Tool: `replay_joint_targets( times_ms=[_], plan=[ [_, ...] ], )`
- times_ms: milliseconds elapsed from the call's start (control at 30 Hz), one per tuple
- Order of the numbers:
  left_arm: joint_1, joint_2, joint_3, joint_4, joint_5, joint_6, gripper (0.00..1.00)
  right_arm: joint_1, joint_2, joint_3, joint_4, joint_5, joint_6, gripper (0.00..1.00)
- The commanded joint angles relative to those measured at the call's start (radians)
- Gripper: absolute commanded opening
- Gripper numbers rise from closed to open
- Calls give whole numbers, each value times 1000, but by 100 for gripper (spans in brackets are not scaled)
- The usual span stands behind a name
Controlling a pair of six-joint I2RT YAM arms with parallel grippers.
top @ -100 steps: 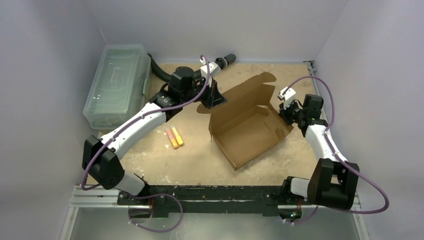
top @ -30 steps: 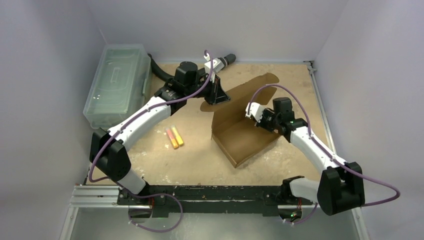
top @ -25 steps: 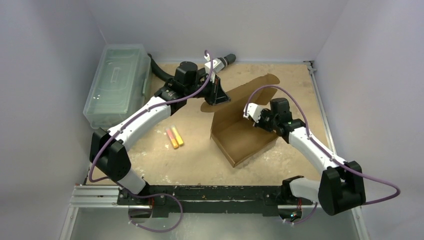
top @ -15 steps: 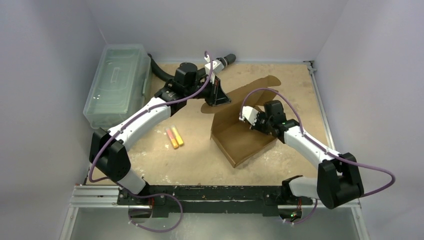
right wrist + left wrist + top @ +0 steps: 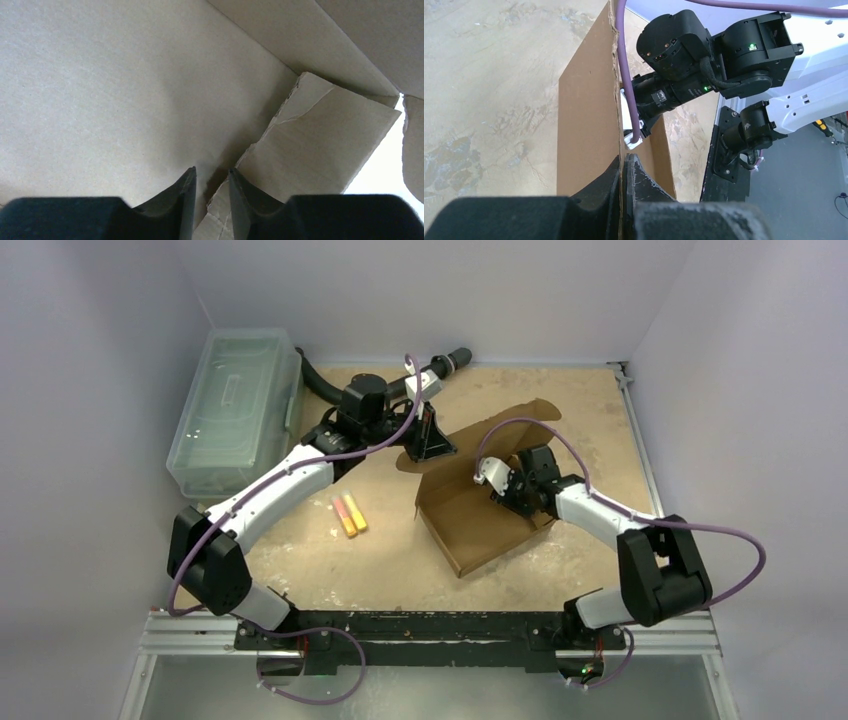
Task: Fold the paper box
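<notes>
– Paper box (image 5: 480, 520), a plain brown corrugated cardboard mailer, mid-table: what is altered?
– Right gripper (image 5: 212, 195) has been brought inside it, jaws newly parted a little over a side flap (image 5: 320, 145), judged released. Left gripper (image 5: 624, 170) is clamped on the lid (image 5: 589, 115). Contents of the clear plastic lidded bin (image 5: 235, 405) are not made out.

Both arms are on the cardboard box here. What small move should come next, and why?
Probably nudge the right gripper forward to press the creased inner flap flat. Its jaws stand slightly parted inside the paper box, and the flap lies bent just beside its fingertips. The left gripper is shut on the upright wall, which should steady the box.
</notes>
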Motion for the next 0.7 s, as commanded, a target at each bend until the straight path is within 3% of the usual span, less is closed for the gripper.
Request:
replay_joint_targets(
  times_ms=[0,100,267,533,667],
  plan=[
    [3,-41,-6,26,38,61,0,-2,3,45,0,21,41,38],
    [3,-40,-3,18,30,68,0,-5,-14,54,-34,11,17,47],
    [3,-38,2,6,14,82,0,-7,-185,46,-104,-193,-56,63],
    [3,-28,14,7,8,83,0,-50,-304,54,-222,-369,-130,64],
    [2,-27,14,9,4,83,0,-176,-357,71,-242,-445,-102,63]
  ],
)
